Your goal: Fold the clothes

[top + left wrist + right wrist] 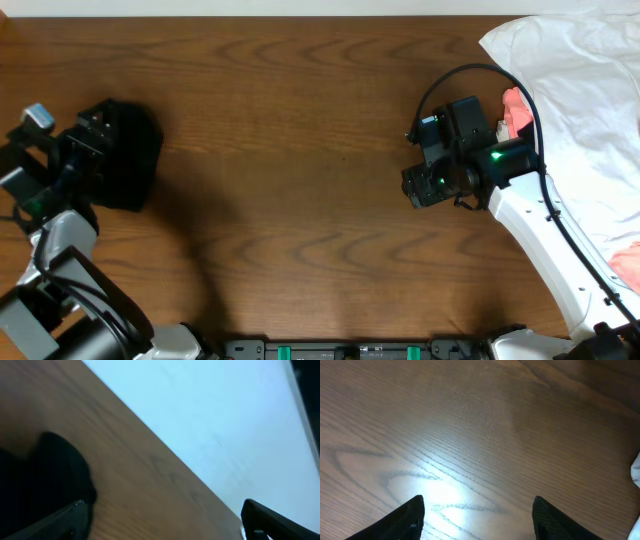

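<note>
My left gripper stands wide open and empty just beside the compact black soft-fabric bundle of clothes at the left end of the brown wooden table; my right gripper hangs fingers apart, holding nothing, over bare wood well away

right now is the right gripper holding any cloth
No, the right gripper hangs open over the table, with nothing between its fingers.
</note>
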`<state>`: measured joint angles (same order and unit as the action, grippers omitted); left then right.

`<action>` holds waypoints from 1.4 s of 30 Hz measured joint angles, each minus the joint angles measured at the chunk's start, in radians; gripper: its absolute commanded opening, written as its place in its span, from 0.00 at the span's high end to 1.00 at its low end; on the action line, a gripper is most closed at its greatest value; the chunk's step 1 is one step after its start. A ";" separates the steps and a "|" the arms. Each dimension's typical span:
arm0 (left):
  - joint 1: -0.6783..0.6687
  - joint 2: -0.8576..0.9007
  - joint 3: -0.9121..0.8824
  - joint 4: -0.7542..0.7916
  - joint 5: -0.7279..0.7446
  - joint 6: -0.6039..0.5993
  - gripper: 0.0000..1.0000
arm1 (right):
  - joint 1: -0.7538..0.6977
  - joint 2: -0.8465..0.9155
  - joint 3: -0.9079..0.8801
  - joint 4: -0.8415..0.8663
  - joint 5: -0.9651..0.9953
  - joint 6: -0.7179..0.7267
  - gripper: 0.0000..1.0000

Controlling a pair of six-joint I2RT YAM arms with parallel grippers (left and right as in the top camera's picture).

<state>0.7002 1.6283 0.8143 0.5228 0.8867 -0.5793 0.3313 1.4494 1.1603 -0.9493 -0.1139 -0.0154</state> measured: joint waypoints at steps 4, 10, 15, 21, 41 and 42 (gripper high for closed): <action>0.045 0.019 -0.001 -0.153 -0.117 -0.002 0.02 | 0.000 0.000 0.000 -0.005 0.000 0.000 0.32; 0.111 0.117 -0.001 -0.164 -0.214 0.000 0.02 | 0.000 0.000 0.000 -0.010 0.000 0.000 0.32; 0.148 0.212 0.004 -0.116 -0.219 0.000 0.02 | 0.000 0.000 0.000 -0.027 0.000 0.000 0.32; 0.160 0.232 0.022 -0.113 -0.183 0.000 0.02 | 0.000 0.000 0.000 -0.028 0.000 0.000 0.32; 0.135 -0.156 0.003 -0.290 -0.018 0.040 0.02 | 0.000 0.000 0.000 0.033 -0.032 -0.011 0.01; 0.118 -0.192 0.003 -0.359 -0.035 0.069 0.02 | 0.000 0.000 0.000 0.050 -0.038 -0.011 0.01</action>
<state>0.8181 1.4361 0.8169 0.1642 0.8520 -0.5106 0.3313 1.4494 1.1599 -0.8997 -0.1520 -0.0265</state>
